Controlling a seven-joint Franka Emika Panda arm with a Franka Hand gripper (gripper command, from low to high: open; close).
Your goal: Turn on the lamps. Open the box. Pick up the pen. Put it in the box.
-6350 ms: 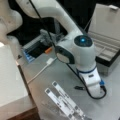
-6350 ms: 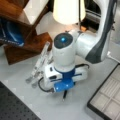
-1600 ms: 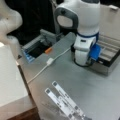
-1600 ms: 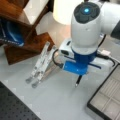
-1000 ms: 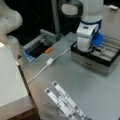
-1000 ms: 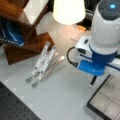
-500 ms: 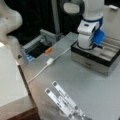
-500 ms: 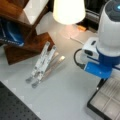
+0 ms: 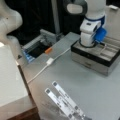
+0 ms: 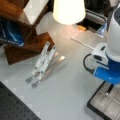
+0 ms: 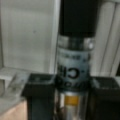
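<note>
The pincer (image 11: 72,87), seen close in the wrist view, pinches the pen (image 11: 73,62) between its two black fingers (image 11: 40,95), holding it level at the banded section. Behind the pen lie the pale ridges of the box lining.

In a front view the box (image 9: 97,56) sits open at the right side of the grey tabletop (image 9: 82,85), and the arm stands directly over its compartments with the pincer low above them.

The pen looks light, stiff and smooth, so likely slippery; a hold around its middle seems steadiest.

The compartment walls leave narrow room around the pen. The tabletop to the left is more open, with white strips (image 10: 42,62) and a lit lamp (image 10: 68,11) well apart from the box.
</note>
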